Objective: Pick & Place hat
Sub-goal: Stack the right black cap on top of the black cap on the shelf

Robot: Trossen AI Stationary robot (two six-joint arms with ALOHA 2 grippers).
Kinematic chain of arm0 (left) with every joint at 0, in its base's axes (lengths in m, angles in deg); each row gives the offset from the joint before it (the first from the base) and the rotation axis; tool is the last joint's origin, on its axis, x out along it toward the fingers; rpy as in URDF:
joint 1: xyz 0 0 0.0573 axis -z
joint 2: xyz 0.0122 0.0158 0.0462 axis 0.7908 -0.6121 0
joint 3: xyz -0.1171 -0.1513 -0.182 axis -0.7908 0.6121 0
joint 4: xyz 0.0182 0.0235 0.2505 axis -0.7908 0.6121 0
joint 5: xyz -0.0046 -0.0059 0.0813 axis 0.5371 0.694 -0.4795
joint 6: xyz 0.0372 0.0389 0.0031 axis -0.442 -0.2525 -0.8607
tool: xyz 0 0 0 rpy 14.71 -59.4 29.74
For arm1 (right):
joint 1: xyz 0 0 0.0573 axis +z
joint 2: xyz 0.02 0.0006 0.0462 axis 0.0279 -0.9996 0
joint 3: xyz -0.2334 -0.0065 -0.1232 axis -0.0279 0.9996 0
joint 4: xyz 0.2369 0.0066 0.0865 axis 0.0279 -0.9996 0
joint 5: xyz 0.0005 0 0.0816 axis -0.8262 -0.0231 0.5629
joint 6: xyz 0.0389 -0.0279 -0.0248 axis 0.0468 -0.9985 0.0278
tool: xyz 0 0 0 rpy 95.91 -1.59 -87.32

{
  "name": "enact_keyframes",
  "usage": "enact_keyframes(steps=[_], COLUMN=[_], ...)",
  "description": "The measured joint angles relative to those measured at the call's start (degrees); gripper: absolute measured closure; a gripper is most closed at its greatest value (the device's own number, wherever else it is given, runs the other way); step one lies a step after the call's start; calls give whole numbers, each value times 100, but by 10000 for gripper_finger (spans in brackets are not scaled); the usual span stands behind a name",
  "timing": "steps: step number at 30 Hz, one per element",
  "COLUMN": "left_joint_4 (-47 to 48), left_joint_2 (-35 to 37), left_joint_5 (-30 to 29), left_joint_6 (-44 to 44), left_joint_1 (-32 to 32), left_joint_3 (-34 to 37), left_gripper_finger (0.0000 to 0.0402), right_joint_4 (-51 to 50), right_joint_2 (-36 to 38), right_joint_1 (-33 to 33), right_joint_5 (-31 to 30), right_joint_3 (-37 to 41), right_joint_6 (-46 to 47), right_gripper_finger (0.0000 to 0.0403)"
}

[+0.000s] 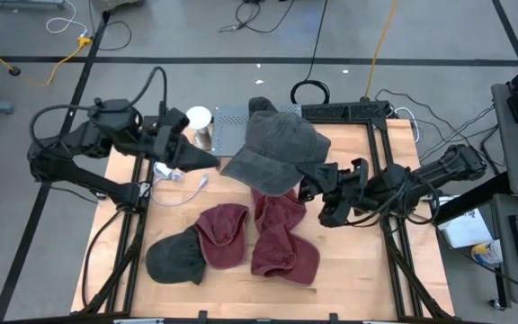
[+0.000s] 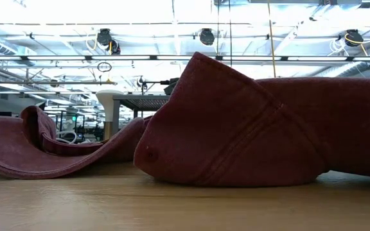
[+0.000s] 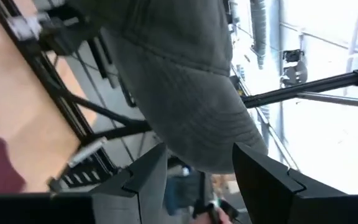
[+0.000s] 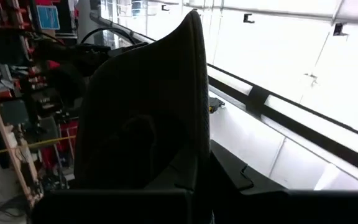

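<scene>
A grey cap (image 1: pixel 277 148) hangs in the air above the table's far middle, brim (image 1: pixel 236 166) toward the left. My left gripper (image 1: pixel 212 160) is open at the brim's tip; in the left wrist view its fingers (image 3: pixel 148 180) stand on either side of the brim (image 3: pixel 204 137). My right gripper (image 1: pixel 306 187) is shut on the cap's near right edge. Three red caps (image 1: pixel 272 238) and a dark grey cap (image 1: pixel 176 256) lie on the table below. My right gripper (image 4: pixel 201 180) pinches the grey cap's near right edge (image 4: pixel 188 155) between its two fingers, coming level from the table's right. The cap is lifted clear of the table and stands up from the fingers in the right wrist view.
A white cup (image 1: pixel 199 119) and a grey perforated plate (image 1: pixel 232 126) sit at the far edge. A white cable (image 1: pixel 174 175) lies under the left arm. In the low view the red caps (image 2: pixel 249 128) fill the near table. Bare wood shows along the near edge (image 1: pixel 358 279).
</scene>
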Motion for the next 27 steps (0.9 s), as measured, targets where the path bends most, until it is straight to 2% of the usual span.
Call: enact_keyframes(steps=[7, 11, 27], left_joint_4=[-610, -595, -932], left_joint_2=[-255, -363, -553], left_joint_5=[52, 62, -238], left_joint_6=[331, 557, 798], left_joint_1=[1, 0, -12], left_joint_3=[0, 0, -2], left_gripper_finger=[215, 215, 215], right_joint_4=[48, 113, 292], right_joint_2=[18, 62, 260], right_joint_1=[2, 4, 31], right_joint_5=[7, 20, 155], right_joint_3=[-2, -4, -2], right_joint_6=[-177, -476, -352], right_gripper_finger=[392, 392, 392])
